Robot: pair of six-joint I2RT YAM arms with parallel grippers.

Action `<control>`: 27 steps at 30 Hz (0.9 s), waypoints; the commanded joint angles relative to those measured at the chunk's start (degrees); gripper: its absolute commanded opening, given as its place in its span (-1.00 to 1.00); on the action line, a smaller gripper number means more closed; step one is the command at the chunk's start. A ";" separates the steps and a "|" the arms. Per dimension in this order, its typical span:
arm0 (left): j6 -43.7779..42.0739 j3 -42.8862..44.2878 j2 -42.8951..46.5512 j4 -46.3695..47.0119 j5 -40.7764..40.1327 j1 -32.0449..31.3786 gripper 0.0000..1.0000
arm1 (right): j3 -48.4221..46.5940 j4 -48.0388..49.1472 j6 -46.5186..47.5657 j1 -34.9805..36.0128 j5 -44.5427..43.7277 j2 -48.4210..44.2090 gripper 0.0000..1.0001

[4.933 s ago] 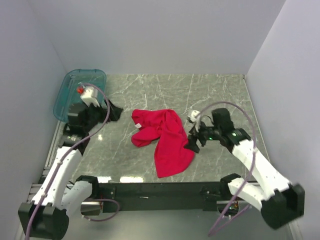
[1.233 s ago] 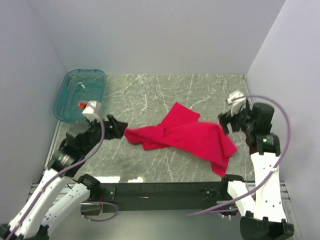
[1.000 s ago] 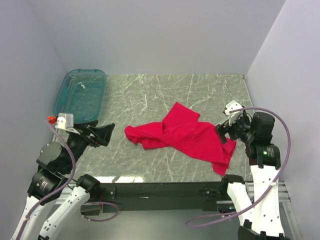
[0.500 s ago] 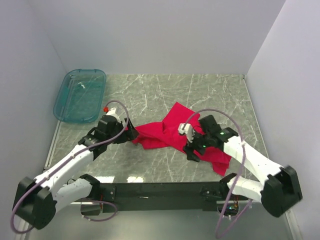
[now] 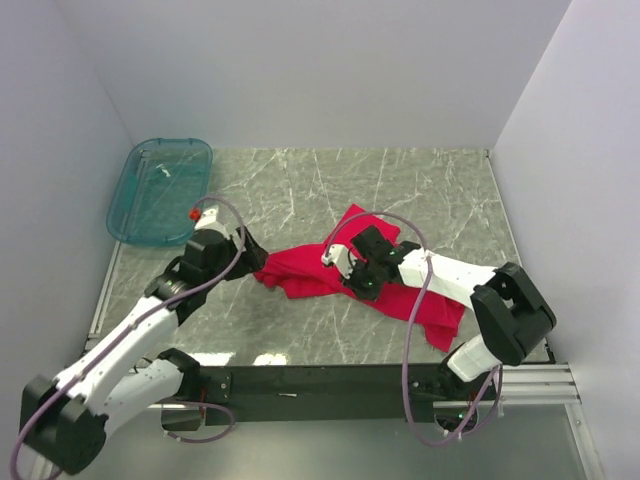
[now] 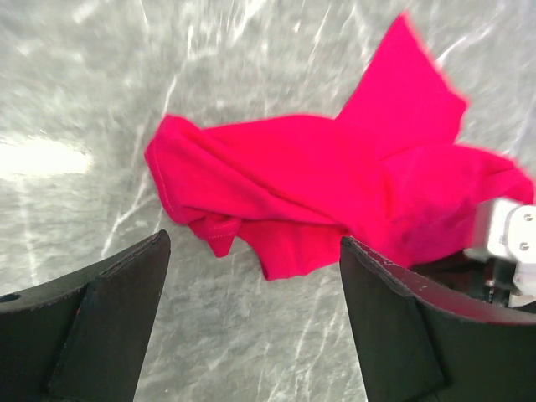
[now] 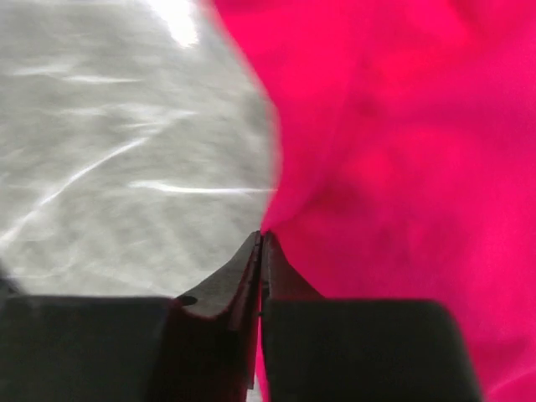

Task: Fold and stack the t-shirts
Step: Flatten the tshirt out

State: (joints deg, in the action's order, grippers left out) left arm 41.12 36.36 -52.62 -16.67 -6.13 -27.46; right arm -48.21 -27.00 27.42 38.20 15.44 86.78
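The crimson t-shirt (image 5: 400,285) lies crumpled across the middle of the marble table, with one flap pointing toward the back. My right gripper (image 5: 352,272) sits at the shirt's near-middle edge. In the right wrist view it (image 7: 261,239) is shut, with a thin fold of the red t-shirt (image 7: 402,167) pinched between its tips. My left gripper (image 5: 252,262) hovers at the shirt's left end. In the left wrist view it (image 6: 255,251) is open, its fingers (image 6: 109,318) wide apart around bare table just short of the bunched t-shirt (image 6: 335,193).
A translucent teal tub (image 5: 160,190) stands at the back left corner of the table (image 5: 420,180). White walls close in the table on the left, back and right. The right arm's white wrist part (image 6: 512,239) shows at the right of the left wrist view.
My right gripper has come down and shut on the fabric. My left gripper has shifted slightly toward the front and stays open at the shirt's left end.
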 commanded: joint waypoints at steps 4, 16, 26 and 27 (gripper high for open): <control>-1.40 1.43 11.64 -6.53 -5.56 0.30 0.78 | -6.54 -22.25 24.51 4.60 24.61 -13.20 -1.00; -3.76 1.78 5.19 2.75 5.05 0.22 0.79 | 1.19 -39.44 28.05 20.44 16.82 -25.16 -0.49; -8.34 20.93 -36.83 7.79 16.07 -4.26 0.39 | 5.13 -16.26 14.86 -5.85 17.78 -39.76 -0.17; -9.30 24.43 -39.38 6.40 16.24 -5.05 0.39 | 5.92 -15.63 14.16 -5.76 18.04 -38.46 -0.18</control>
State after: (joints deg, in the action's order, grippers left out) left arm 34.94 54.87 -87.35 -10.50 6.17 -29.78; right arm -45.39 -50.94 47.20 33.34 32.42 46.63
